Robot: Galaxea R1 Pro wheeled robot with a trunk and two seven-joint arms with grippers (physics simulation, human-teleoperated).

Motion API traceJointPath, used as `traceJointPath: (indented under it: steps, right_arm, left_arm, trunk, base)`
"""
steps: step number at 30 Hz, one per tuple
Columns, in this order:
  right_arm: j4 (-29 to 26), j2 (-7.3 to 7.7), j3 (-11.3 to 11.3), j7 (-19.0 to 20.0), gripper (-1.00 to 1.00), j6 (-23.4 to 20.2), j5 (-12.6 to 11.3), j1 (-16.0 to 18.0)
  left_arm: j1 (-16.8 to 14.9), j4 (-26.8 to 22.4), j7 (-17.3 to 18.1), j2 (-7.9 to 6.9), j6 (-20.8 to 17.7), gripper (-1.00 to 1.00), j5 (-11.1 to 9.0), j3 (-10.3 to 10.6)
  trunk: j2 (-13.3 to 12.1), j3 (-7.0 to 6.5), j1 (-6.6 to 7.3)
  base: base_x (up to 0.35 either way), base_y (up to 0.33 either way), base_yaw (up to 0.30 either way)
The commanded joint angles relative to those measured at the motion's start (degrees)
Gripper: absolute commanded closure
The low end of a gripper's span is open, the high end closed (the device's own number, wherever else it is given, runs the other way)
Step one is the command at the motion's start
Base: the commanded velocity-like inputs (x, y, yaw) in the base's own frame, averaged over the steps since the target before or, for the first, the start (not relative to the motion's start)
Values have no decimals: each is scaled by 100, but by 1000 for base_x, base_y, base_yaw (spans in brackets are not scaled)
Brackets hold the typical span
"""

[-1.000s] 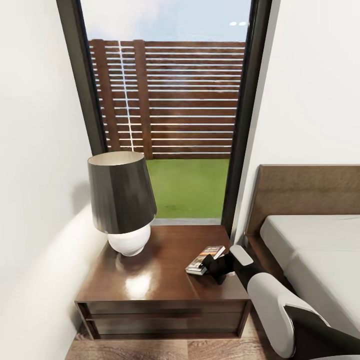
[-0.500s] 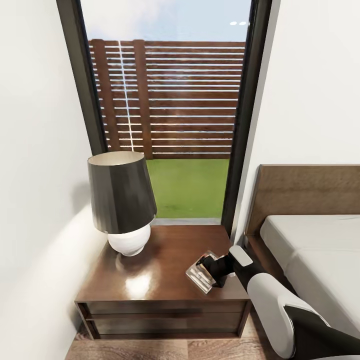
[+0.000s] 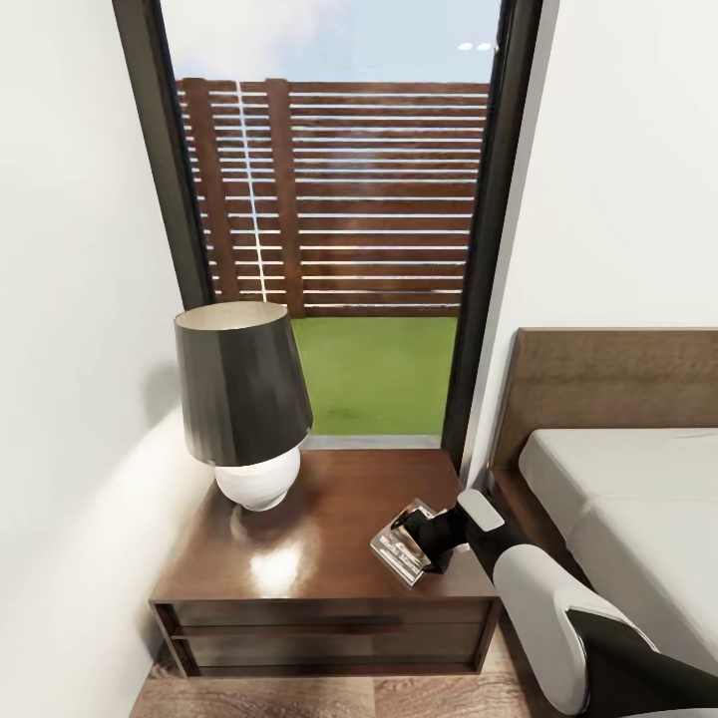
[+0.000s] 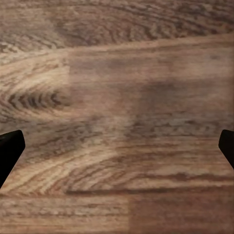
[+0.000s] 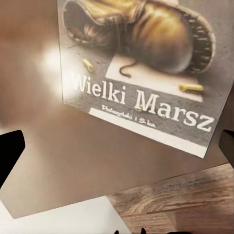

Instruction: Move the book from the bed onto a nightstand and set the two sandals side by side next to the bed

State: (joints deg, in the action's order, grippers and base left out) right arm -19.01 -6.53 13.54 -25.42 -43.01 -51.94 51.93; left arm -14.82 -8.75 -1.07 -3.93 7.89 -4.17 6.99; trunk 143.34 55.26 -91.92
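**Bedroom corner by the tall window**

White walls (image 3: pixel 70 249) flank a tall dark-framed window (image 3: pixel 339 199) showing a brown slatted fence (image 3: pixel 339 199) above green grass (image 3: pixel 374 374) and pale sky. A dark-shaded lamp (image 3: pixel 242 399) on a white round base glows, its light glinting beside it. Wood-plank floor (image 4: pixel 117 97) lies below.

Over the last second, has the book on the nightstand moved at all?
Yes. The book has swung and slid toward the front edge of the nightstand, away from the lamp, and now looks tilted beside the right gripper.
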Motion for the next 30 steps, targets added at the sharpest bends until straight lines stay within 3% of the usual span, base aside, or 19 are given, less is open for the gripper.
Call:
traceJointPath:
  steps: [1,30]
  right_arm:
    - [-11,-3,18,-59,-100,-6,-53,1]
    - [-15,3,18,-51,-100,-6,-53,1]
  left_arm:
    - [-3,4,-11,-3,19,-100,-44,48]
    - [-3,4,-9,-3,19,-100,-46,48]
  trunk:
    - [2,6,1]
    - [2,6,1]
  base:
    - [0,0,0]
    - [0,0,0]
